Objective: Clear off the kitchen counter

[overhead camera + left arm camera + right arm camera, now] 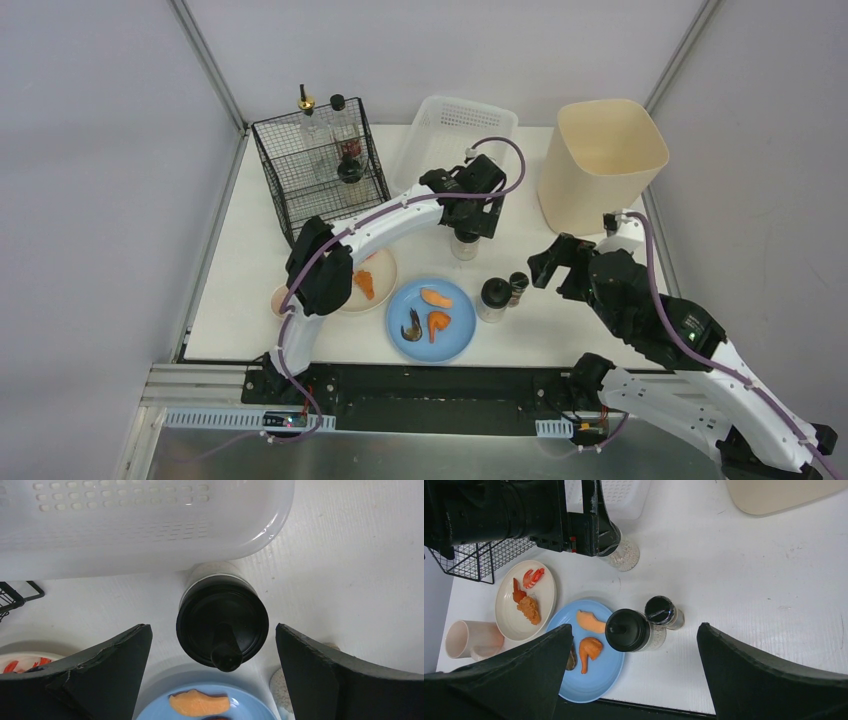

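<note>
A: The tabletop (245, 260) fills the whole white floor of the cell and it is crowded. A blue plate (458, 338) with food scraps sits at the near edge, with a cream plate (506, 617) and a cup (471, 639) to its left. The wire rack (300, 195) stands far left, the white basket (455, 125) far centre, and the beige bin (600, 160) far right.

B: And the left gripper (211, 632)?

A: It is poised over a clear jar (220, 615) with a black lid. The jar stands upright just beside the basket's near corner, between the basket and the blue plate. The jaws gape wide, one on each side of the lid, clear of it and holding nothing.

B: What about the right gripper (634, 630)?

A: It hovers right of a second black-lidded jar (492, 298) and a slim bottle (517, 287), which stand side by side by the blue plate. Its jaws are also spread wide and empty.

B: Which step is this?

A: It is likely the approach to a pickup, the left arm taking the jar. Some bottles already stand in the wire rack.

B: What does the next move call for?

A: The left gripper should drop straight down so the jaws bracket the jar's body below the lid. Then it closes squarely and lifts without nudging the basket wall. Where the jar then goes cannot be told from here.
</note>
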You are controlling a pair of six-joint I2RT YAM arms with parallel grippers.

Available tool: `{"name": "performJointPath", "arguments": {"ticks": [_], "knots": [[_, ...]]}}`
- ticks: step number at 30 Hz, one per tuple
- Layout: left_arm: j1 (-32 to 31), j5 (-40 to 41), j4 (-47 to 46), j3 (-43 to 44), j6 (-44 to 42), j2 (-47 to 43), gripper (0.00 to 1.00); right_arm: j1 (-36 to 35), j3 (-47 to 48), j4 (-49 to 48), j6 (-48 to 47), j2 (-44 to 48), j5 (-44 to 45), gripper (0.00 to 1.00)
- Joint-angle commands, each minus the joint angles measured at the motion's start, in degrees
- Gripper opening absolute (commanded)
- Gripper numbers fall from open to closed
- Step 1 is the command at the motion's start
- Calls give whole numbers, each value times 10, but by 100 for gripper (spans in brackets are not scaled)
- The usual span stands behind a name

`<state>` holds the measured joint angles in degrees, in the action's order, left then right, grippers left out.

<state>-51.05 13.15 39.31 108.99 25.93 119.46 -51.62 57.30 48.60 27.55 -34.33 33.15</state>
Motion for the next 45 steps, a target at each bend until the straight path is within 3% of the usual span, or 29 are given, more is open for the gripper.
{"name": "performJointPath", "arguments": {"ticks": [1,6,20,25,34,45], "knots": [[-6,22,21,30,-12,5,99,1,-3,-16,-5,9,-3,99],[-7,19,24,32,-13,16,98,1,-9,-18,-4,13,-4,99],[-7,-1,33,63,-18,44,77,1,-16,-18,0,15,-9,99],[-7,-5,36,65,-19,48,59,1,-16,-18,0,18,-8,99],[-7,8,48,52,-23,23,14,2,-14,-14,6,21,-9,99],[-7,1,76,16,-26,-107,0,1,-15,-32,11,0,-12,99]]}}
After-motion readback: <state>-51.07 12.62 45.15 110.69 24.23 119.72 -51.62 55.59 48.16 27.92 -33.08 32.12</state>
